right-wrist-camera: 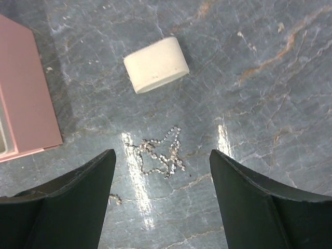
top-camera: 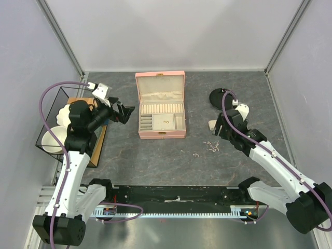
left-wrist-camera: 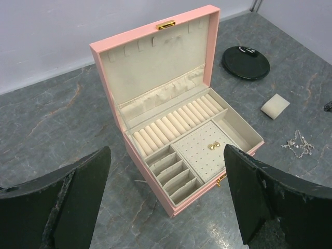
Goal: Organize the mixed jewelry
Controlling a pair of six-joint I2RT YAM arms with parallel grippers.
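The pad (top-camera: 212, 125) right of the box (top-camera: 162, 134) is half hidden behind the right arm (top-camera: 259, 150); the tiny bits (top-camera: 196, 154) just in front of the box are too small to tell their kind. The right wrist view shows only a pink corner of the box (right-wrist-camera: 23, 93), cut by the left edge. In the left wrist view a dark thing (left-wrist-camera: 328, 106) far right of the box is cut by the edge.

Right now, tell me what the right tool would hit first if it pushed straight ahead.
Probably the tangled chain, lying on the table centred ahead of the open right tool. The beige pad sits farther on. Depth is hard to judge from the wrist view.
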